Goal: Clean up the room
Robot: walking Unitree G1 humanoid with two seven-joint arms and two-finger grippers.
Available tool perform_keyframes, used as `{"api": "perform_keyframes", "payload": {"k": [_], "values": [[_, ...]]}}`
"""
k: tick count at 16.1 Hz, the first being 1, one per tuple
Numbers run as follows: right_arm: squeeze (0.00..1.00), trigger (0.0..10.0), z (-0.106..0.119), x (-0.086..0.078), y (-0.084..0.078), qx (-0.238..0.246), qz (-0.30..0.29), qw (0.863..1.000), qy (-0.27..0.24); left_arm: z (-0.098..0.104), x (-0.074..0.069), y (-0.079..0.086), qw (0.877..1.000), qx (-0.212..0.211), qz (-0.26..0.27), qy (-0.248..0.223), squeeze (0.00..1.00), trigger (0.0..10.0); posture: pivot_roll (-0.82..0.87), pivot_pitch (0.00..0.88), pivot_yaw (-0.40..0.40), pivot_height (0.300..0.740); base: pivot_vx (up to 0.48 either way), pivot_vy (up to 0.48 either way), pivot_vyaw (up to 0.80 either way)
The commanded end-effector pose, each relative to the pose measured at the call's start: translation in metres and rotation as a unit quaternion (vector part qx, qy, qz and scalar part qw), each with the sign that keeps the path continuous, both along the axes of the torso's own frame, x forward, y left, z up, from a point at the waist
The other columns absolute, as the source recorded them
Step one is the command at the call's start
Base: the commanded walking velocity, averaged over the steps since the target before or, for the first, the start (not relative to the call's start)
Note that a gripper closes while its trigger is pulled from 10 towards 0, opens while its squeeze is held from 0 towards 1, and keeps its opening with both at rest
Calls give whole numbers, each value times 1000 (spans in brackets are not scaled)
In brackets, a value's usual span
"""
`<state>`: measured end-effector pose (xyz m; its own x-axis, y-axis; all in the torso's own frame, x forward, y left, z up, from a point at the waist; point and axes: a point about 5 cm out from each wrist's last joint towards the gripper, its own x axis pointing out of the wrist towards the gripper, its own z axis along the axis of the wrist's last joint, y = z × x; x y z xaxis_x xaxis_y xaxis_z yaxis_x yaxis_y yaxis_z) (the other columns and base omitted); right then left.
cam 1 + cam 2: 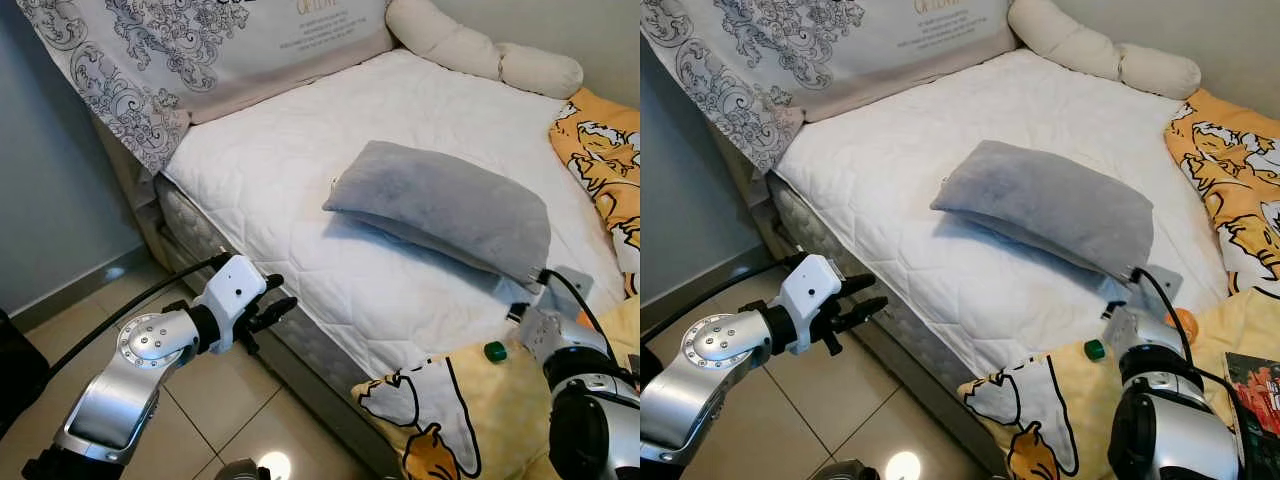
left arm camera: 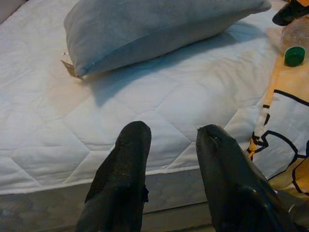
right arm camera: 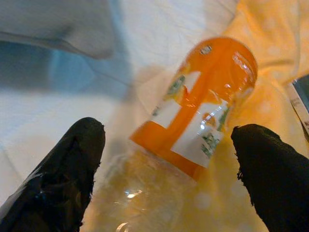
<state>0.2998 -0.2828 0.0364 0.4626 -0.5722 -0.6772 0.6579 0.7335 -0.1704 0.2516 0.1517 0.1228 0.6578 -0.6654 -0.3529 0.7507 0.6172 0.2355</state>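
Bed [image 1: 300, 170]: white quilted mattress, one long side facing the robot, tiled floor [image 1: 210, 400] below it. Patterned grey-and-white cover [image 1: 150, 60] draped over the head end; cream bolster [image 1: 480, 50] along the far edge. Yellow cartoon-print blanket [image 1: 450, 410] spread over the near foot corner and up the foot-end side. Grey pillow [image 1: 440, 205] lying flat mid-mattress, tilted diagonally. Left gripper [image 1: 268, 308] held off the near edge of the bed over the floor, fingers [image 2: 123, 169] a little apart, holding nothing. Right gripper [image 3: 169, 164] low over the blanket at the near foot corner, fingers spread wide either side of a plastic bottle [image 3: 193, 116] with orange label and green cap [image 1: 495, 351], lying on its side on the blanket, just beside the pillow's near corner.
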Motion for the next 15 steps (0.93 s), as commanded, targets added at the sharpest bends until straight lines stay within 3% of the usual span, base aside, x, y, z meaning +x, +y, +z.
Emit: {"api": "perform_keyframes", "payload": {"k": [1,3,6,9,11,12,13,15], "values": [[0,10000,0,-3,-6,-2,-15,1000,-3,3,-1,-1,1000,1,-7,-2,0,10000,106,0,-83,740,0,0,0],[0,10000,-7,-6,-4,28,-22,999,-3,3,-1,0,1000,3,-7,0,0,10000,110,0,-78,740,0,0,0],[0,10000,-18,-10,4,113,-37,993,-23,5,1,4,1000,8,-10,2,0,10000,125,0,-67,740,0,0,0],[0,10000,-22,-17,0,140,-85,986,-27,7,0,5,1000,10,-9,3,0,10000,135,0,-72,740,0,0,0],[0,3176,-23,-17,-1,149,-92,984,-36,6,-1,5,1000,10,-9,4,0,10000,138,0,-73,740,0,0,0],[0,980,-23,-17,-1,152,-91,983,-40,6,-1,5,1000,10,-10,5,0,10000,138,0,-73,740,0,0,0],[0,0,-23,-17,0,154,-90,983,-41,6,-1,6,1000,10,-10,6,0,10000,138,0,-72,740,0,0,0],[0,0,-23,-16,0,152,-89,983,-44,6,-1,6,1000,10,-10,7,0,10000,138,0,-70,740,0,0,0]]}}
